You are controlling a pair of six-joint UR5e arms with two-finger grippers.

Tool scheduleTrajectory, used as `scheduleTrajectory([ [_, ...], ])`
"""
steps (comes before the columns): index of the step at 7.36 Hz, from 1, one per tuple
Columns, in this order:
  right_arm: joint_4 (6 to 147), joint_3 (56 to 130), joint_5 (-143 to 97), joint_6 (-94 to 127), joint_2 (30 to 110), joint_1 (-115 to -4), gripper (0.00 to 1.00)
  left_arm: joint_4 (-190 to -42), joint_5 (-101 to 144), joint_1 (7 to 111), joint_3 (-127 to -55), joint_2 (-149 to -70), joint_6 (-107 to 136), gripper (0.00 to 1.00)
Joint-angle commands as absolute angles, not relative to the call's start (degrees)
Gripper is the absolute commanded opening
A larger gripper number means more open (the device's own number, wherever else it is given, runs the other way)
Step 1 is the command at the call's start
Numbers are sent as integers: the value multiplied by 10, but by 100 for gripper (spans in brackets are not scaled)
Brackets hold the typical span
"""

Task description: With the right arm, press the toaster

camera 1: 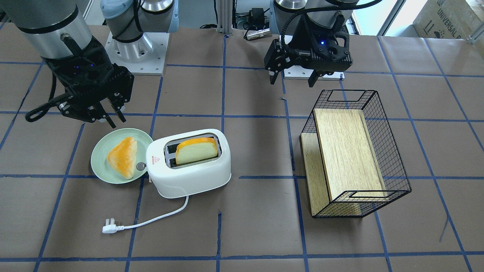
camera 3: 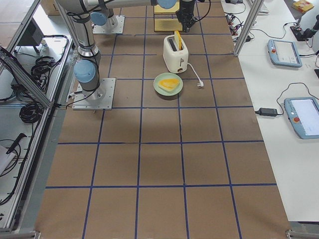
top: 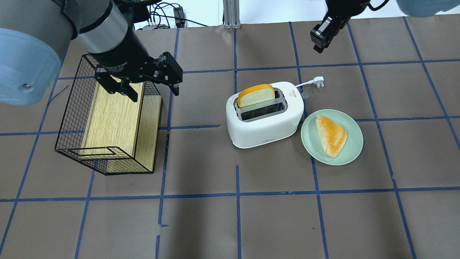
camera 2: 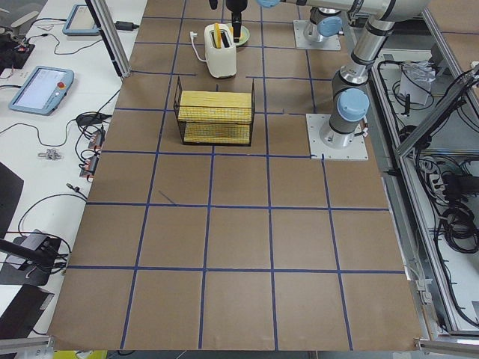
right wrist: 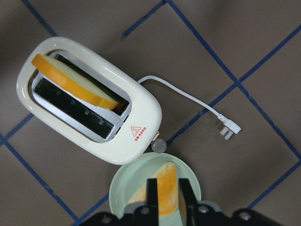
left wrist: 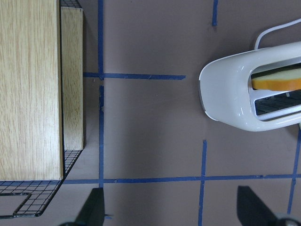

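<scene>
The toaster (camera 1: 189,162) stood near the middle of the counter (camera 1: 257,226). A slice (camera 1: 196,151) rode high out of one slot, so by my reading the press had not yet been made. Its grey knob (camera 1: 140,165) stuck out of the end facing the plate (camera 1: 99,168), where a second piece of bread (camera 1: 123,156) lay. The cord ended in a loose plug (camera 1: 109,229) on the counter.

The right hand (camera 1: 116,120) hung clear of the toaster, touching nothing. Its fingers were drawn close together with only a slim gap and nothing between them. That suits a push with the tips rather than a grasp. In the front-facing view it sat at about 10 o'clock from the toaster, over the plate's far rim. From its own wrist camera the knob lay at roughly 12 o'clock and the toaster body at 11 o'clock. It had to travel forward and down to reach the knob end.

The left hand (camera 1: 293,81) hovered with fingers spread wide and empty at about 12 o'clock of the wire basket (camera 1: 395,166), well apart from the toaster. It was probably parked there to leave the right arm room.
</scene>
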State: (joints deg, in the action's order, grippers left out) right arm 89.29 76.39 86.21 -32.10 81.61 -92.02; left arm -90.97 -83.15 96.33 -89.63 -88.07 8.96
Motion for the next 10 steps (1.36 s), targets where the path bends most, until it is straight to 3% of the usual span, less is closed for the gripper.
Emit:
scheduleTrajectory([
  [1, 875, 753, 871, -169, 819, -922, 51, -910, -831, 963, -896, -881, 90, 100],
  [3, 879, 767, 879, -108, 820, -922, 56, -910, -831, 963, -896, -881, 90, 100],
  [7, 885, 763, 878, -50, 817, -921, 58, -910, -831, 963, -896, -881, 90, 100],
  [10, 895, 767, 875, -45, 817, -918, 100, -910, -831, 963, -896, -881, 90, 100],
])
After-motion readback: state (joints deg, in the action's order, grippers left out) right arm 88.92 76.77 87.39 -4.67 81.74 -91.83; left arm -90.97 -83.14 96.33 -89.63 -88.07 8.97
